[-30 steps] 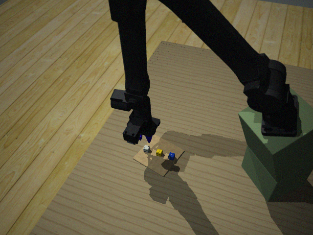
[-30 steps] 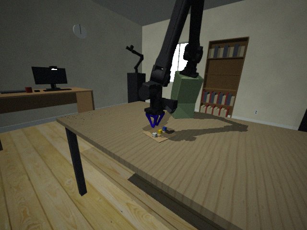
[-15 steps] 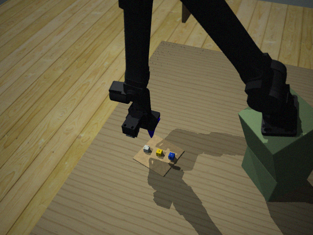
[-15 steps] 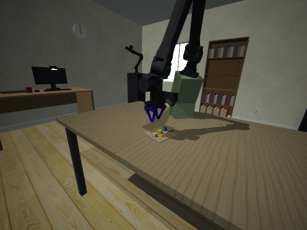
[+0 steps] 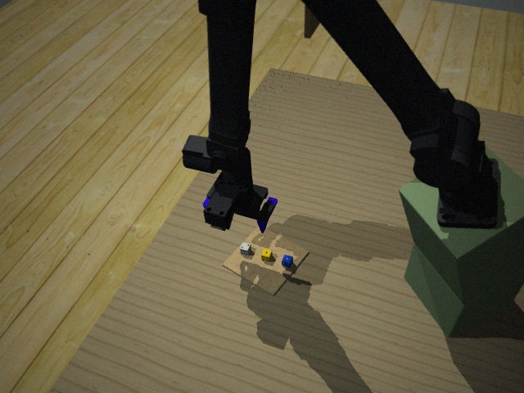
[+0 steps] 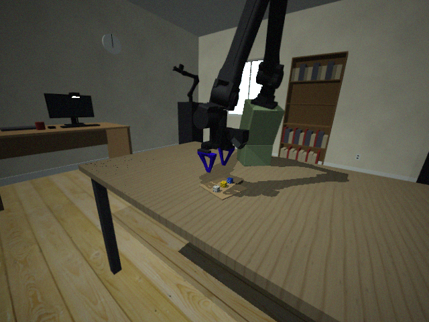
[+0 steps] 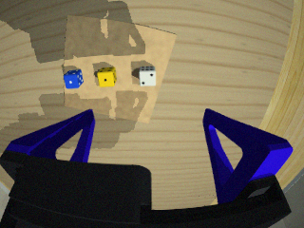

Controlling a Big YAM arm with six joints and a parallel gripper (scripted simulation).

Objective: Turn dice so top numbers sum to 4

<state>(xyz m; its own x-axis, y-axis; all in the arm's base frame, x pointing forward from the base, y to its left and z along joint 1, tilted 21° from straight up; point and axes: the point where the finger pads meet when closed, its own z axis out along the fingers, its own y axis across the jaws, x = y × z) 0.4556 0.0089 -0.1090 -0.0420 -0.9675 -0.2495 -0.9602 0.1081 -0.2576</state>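
Dice [image 5: 266, 255] on mat [image 5: 270, 280] | claw [image 6: 216, 159] above, spread, empty

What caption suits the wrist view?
Open blue-fingered tool above tan square mat holding small blue, yellow and white dice.

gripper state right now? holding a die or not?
Gripper: open wide, holding nothing, raised above the tan mat; small white die sits free on it.
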